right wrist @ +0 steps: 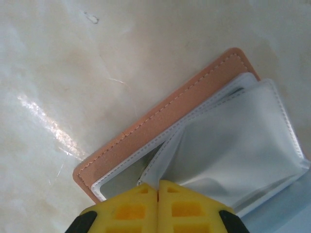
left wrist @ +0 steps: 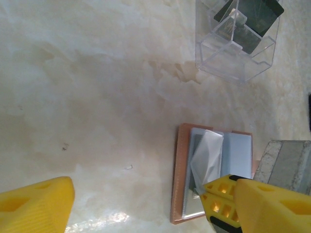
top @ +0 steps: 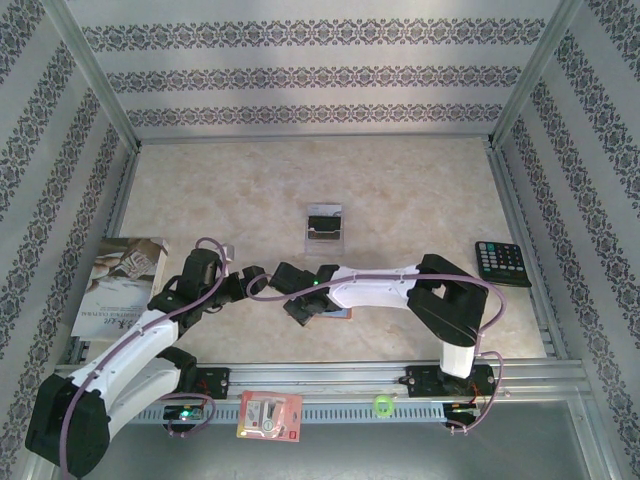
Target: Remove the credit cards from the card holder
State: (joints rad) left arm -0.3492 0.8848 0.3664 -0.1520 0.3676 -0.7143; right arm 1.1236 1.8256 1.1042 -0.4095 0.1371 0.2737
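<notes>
The card holder (left wrist: pixel 181 174) lies open and flat on the pale marbled table (left wrist: pixel 97 97), low and right of centre in the left wrist view, its reddish-brown edge to the left and a grey-blue panel (left wrist: pixel 239 154) to the right. In the overhead view just a sliver of it (top: pixel 340 313) shows below the white right arm, near the middle of the frame. The right gripper (right wrist: pixel 158 187) has its jaws clenched together on the corner of a glossy silvery-grey pocket (right wrist: pixel 233 141) with a stitched border, which stands tilted up off the holder (right wrist: pixel 160 121). I cannot tell whether a credit card sits inside that leaf. The left gripper (left wrist: pixel 153 194) hangs above the table with its jaws released and wide apart, one yellow finger (left wrist: pixel 34 206) at the lower left and the other at the lower right just beside the holder. A clear plastic box (left wrist: pixel 238 48) with dark cards stands at the upper right, apart from the holder. Overhead, a calculator (top: pixel 502 262) lies at the right edge and a magazine (top: pixel 120 285) at the left.
</notes>
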